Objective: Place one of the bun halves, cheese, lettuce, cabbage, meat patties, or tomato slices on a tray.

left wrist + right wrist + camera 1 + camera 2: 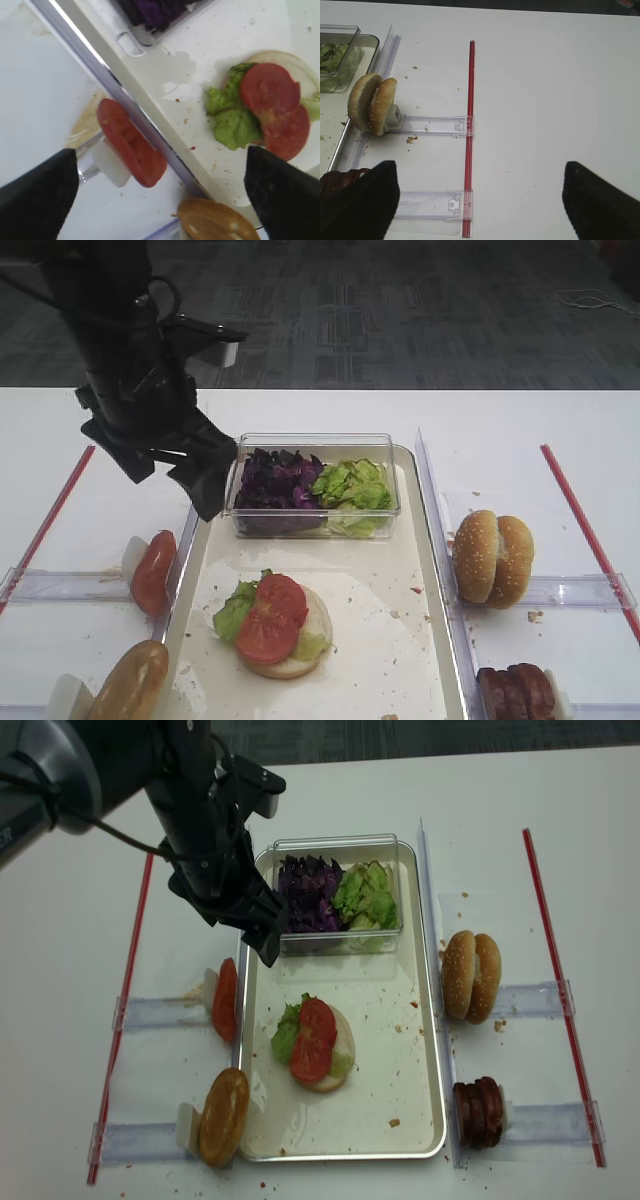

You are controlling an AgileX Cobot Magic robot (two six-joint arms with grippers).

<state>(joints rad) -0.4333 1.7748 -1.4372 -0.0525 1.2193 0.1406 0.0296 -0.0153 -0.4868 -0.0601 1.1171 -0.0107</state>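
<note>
Black left hand (pixel 232 920) hangs wide open, empty, above the tray (pixel 425 1020) left rim.

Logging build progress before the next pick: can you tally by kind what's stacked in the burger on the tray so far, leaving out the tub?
Bun halves: 1
Lettuce layers: 1
Tomato slices: 2
Total: 4
</note>
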